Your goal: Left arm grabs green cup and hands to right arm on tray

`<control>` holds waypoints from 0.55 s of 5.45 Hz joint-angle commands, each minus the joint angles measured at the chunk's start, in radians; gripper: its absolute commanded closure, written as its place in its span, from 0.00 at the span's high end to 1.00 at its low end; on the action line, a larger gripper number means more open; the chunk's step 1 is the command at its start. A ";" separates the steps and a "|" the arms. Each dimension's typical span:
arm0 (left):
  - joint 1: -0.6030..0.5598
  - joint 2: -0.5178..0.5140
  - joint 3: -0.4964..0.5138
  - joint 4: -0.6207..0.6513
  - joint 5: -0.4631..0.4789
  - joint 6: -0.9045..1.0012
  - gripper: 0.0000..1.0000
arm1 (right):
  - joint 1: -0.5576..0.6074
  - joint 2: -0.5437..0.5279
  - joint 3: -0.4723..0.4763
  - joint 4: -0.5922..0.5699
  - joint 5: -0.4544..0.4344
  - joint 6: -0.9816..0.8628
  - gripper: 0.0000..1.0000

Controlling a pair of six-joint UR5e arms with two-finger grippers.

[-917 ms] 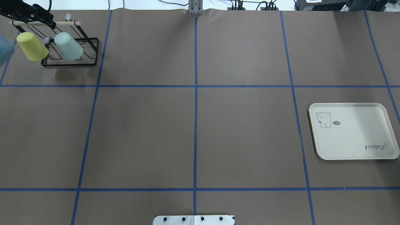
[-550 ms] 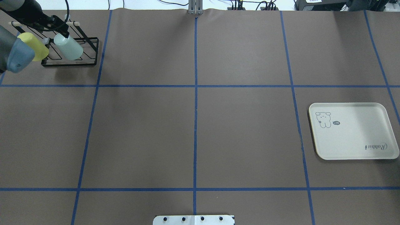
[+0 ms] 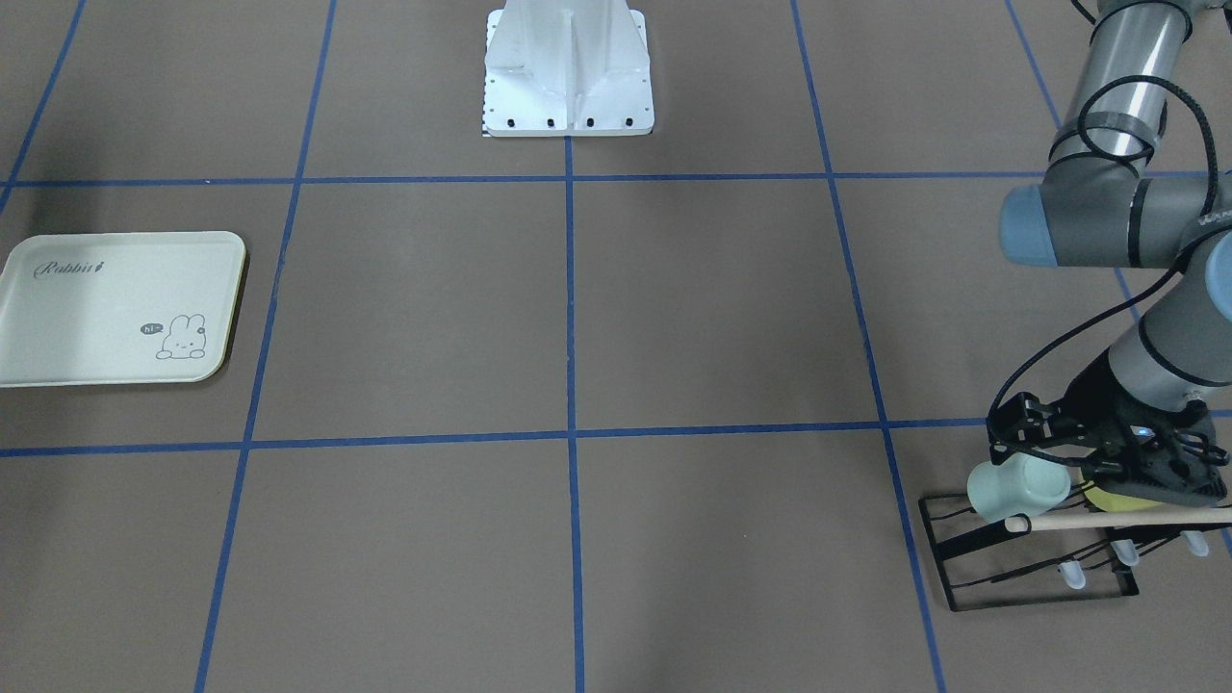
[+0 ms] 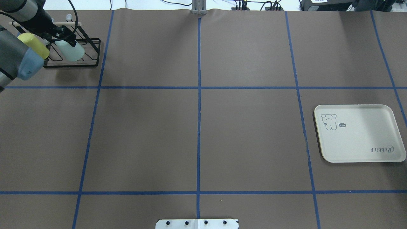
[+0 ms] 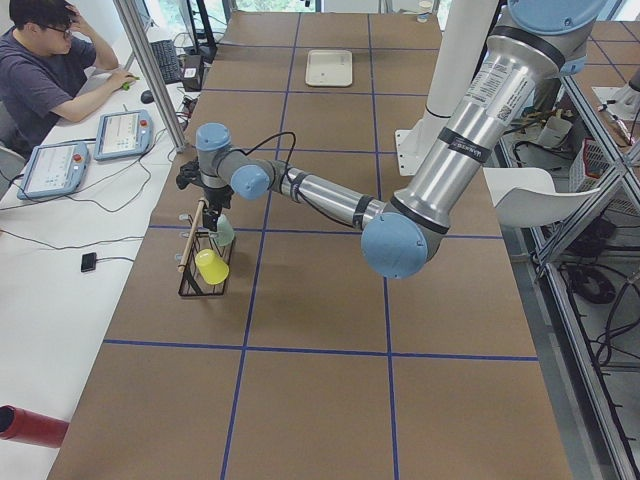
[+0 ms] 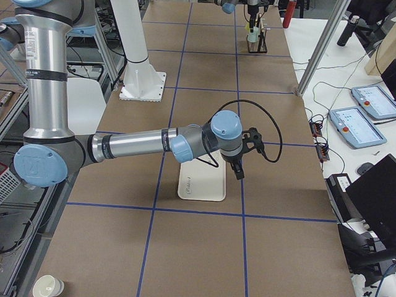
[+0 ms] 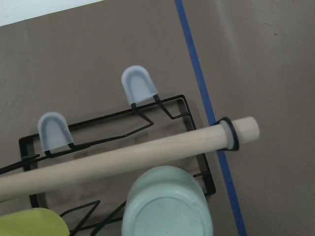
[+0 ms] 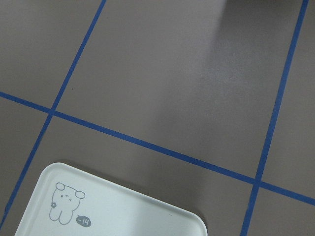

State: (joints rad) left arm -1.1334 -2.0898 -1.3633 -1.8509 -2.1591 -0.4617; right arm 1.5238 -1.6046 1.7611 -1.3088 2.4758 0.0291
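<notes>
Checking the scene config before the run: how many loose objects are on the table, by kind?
Cups: 3 (green cup, yellow-green cup, white cup)
Racks: 1 (black wire rack)
Trays: 1 (cream tray)
Total: 5

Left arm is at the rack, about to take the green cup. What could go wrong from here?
1. The yellow cup sits right beside the green cup, close to the left gripper; a finger may knock it or catch it instead.
2. In the left wrist view the wooden rod crosses close by the green cup; lifting could snag the cup on it and drag the wire rack.
</notes>
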 commanded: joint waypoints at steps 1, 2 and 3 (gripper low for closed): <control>0.006 -0.025 0.024 -0.001 0.001 0.000 1.00 | -0.001 0.000 0.000 0.000 0.000 0.000 1.00; 0.006 -0.033 0.047 -0.002 0.001 0.002 1.00 | 0.001 0.000 0.001 0.000 0.000 0.002 1.00; 0.006 -0.033 0.052 -0.002 0.001 0.006 1.00 | -0.001 0.000 0.000 0.000 0.000 0.000 1.00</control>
State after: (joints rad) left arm -1.1276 -2.1205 -1.3199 -1.8527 -2.1584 -0.4589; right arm 1.5240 -1.6046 1.7616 -1.3085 2.4759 0.0299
